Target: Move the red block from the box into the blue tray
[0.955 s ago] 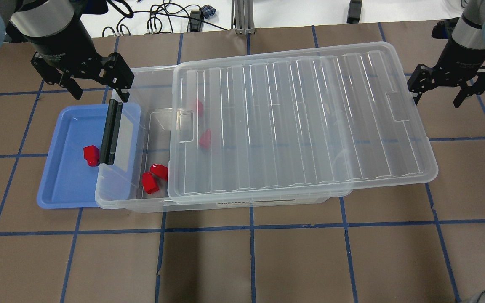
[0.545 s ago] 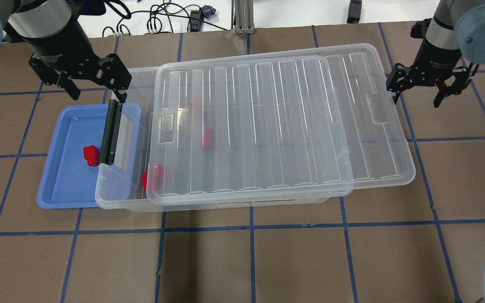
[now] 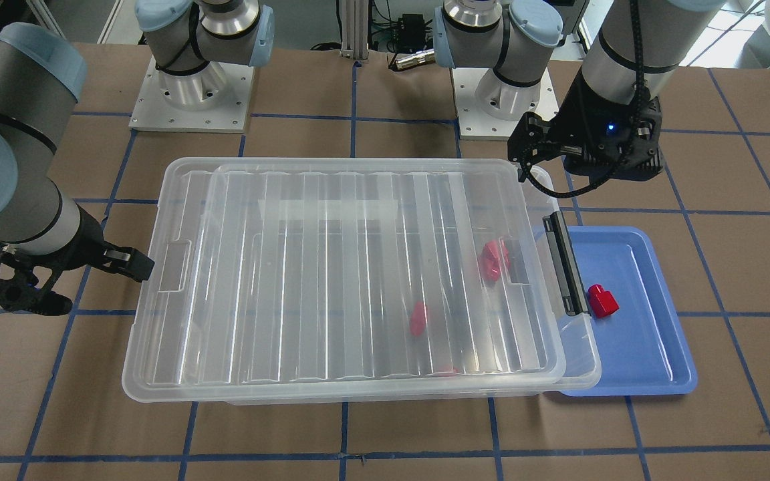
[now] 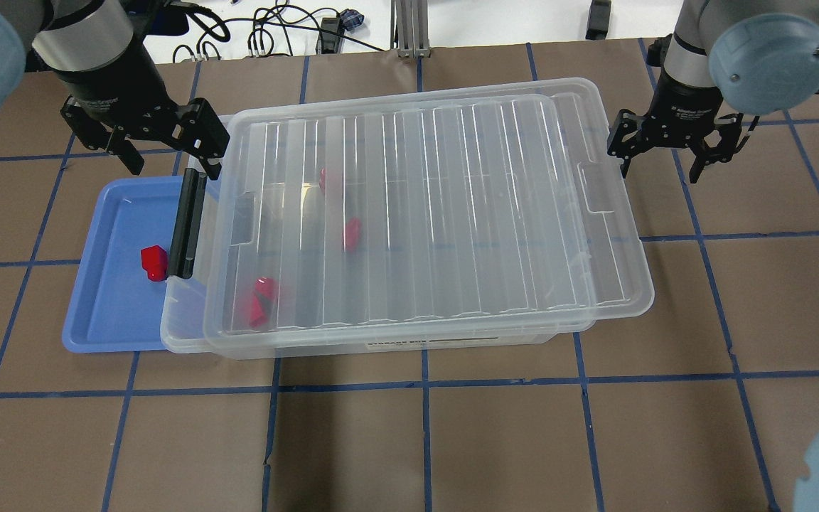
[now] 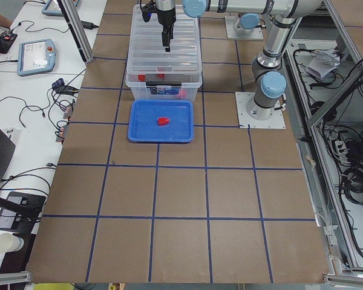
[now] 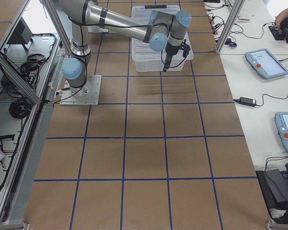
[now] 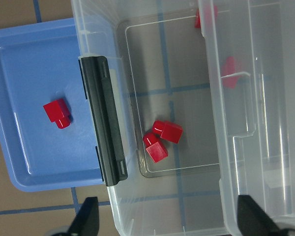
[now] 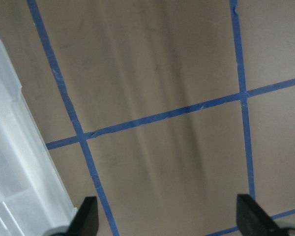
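On my overhead feed, the blue tray [image 4: 107,313] sits far left on the tabletop [image 4: 424,441], with the red block [image 4: 154,262] lying in it just beside the black latch bar [image 4: 188,224]. The left arm [image 4: 107,78] hovers over that corner, its jaws spread wide and empty. The clear box [image 4: 182,334] overlaps the tray's right edge. Its ribbed lid [image 4: 452,213] lies skewed on top, leaving a strip at the latch end uncovered. I can see more red blocks [image 4: 260,302] inside the box. Far right, the right arm [image 4: 690,85] holds its jaws open and empty just beside the lid's end.
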Motion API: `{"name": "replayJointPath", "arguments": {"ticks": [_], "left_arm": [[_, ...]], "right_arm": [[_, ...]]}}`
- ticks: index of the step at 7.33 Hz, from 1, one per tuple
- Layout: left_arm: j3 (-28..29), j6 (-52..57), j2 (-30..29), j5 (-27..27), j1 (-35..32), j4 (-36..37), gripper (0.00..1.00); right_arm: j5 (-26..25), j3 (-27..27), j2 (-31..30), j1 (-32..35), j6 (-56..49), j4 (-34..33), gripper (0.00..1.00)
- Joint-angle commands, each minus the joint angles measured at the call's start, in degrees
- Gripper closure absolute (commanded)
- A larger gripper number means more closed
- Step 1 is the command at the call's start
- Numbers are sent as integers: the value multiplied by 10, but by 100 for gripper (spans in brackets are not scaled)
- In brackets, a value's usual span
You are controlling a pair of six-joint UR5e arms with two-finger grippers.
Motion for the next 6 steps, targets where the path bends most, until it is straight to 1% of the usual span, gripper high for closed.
{"name": "replayJointPath", "arguments": {"ticks": [1, 6], "left_arm": [[0, -1, 3, 1, -2, -3, 0], [-2, -1, 13, -2, -1, 1, 0]], "right_arm": [[0, 0, -1, 15, 7, -1, 0], [0, -1, -1, 19, 6, 1, 0]]}}
